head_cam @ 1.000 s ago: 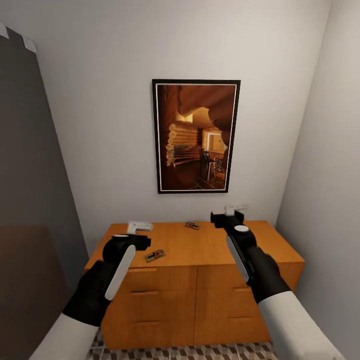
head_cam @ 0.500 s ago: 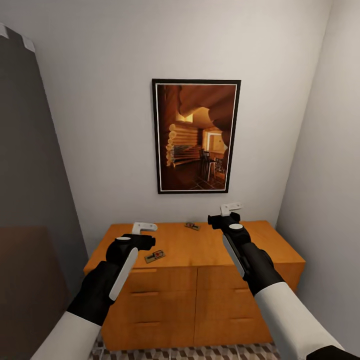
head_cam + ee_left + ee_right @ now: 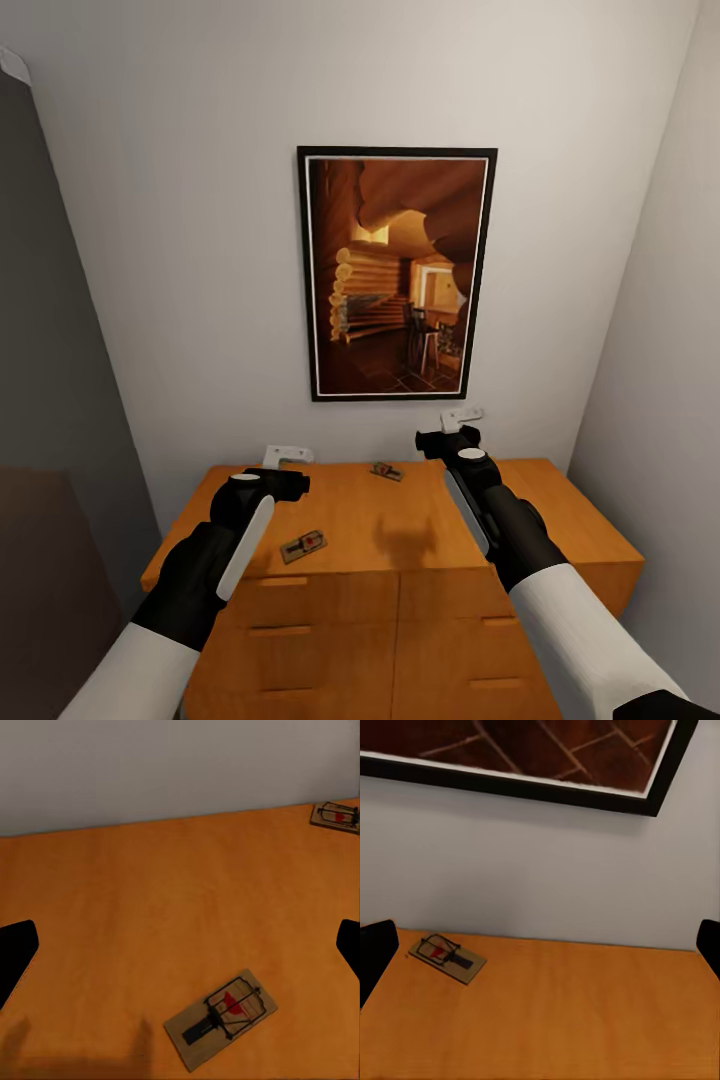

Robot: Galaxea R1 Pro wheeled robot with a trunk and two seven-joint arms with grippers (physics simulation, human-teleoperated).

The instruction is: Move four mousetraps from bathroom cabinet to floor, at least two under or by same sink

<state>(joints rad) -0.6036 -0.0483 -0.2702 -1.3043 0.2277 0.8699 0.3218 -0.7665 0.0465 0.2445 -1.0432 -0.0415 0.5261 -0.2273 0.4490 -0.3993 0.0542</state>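
Orange-brown cabinet (image 3: 420, 520) top | my left gripper (image 3: 285, 456) spread, empty | nearest mousetrap (image 3: 221, 1018) just below-ahead | I descend squarely, pinch board edges.

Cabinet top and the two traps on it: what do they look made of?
Cabinet: orange-brown wood, smooth satin finish; faint grain, soft gripper shadow. Near mousetrap and far mousetrap: tan flat board, probably wood, with thin dark wire, likely metal, and a red patch, material unclear.

cabinet (image 3: 420, 610): base cut off by edge | far mousetrap (image 3: 385, 470): detail too small
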